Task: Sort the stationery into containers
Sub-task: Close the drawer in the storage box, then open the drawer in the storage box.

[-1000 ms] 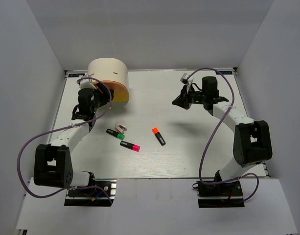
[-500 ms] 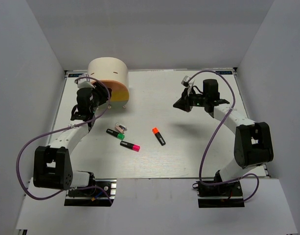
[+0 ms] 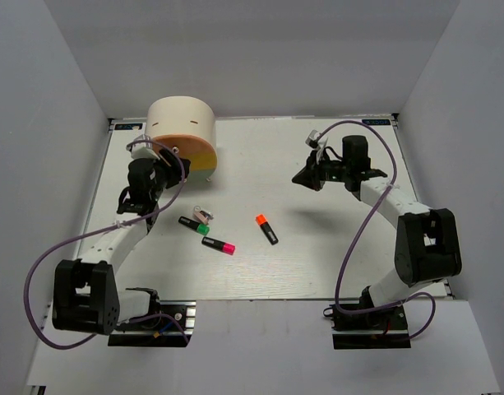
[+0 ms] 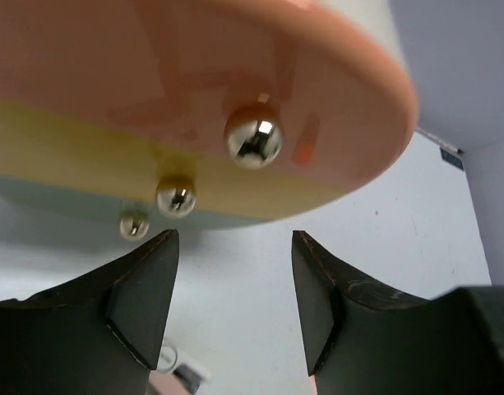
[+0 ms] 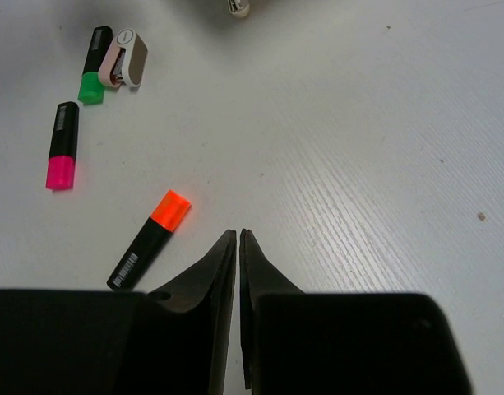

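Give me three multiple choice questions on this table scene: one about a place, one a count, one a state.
1. Which highlighter lies farthest toward the right arm? A green-capped B pink-capped C orange-capped highlighter
2. How many highlighters lie on the table? A two B three C five
3. How is the right pincer? A wide open B shut, empty C shut on a highlighter
Answers: C, rightmost from above; B, green-capped highlighter, pink-capped highlighter, plus orange; B, fingers nearly meeting, nothing between.
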Action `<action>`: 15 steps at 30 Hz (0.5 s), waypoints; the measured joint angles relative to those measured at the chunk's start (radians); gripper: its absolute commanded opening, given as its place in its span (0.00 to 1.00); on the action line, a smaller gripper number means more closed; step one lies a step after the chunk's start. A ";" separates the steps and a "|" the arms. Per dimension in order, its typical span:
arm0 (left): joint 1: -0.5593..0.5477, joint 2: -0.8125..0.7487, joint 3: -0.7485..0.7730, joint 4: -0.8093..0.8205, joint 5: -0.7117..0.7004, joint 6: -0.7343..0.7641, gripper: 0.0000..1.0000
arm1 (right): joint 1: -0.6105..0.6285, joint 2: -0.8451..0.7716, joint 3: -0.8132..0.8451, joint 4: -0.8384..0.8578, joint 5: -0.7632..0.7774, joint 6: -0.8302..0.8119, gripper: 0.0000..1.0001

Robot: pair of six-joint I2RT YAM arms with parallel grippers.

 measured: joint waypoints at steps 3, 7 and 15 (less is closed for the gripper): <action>0.000 -0.034 -0.044 -0.020 0.000 -0.005 0.68 | -0.002 -0.006 -0.008 -0.004 0.000 -0.003 0.11; 0.009 -0.030 -0.058 -0.031 0.003 -0.045 0.68 | -0.002 -0.006 -0.008 -0.008 0.000 -0.007 0.11; 0.020 0.109 -0.050 0.001 0.013 -0.161 0.59 | -0.003 -0.011 -0.016 -0.007 0.001 -0.017 0.11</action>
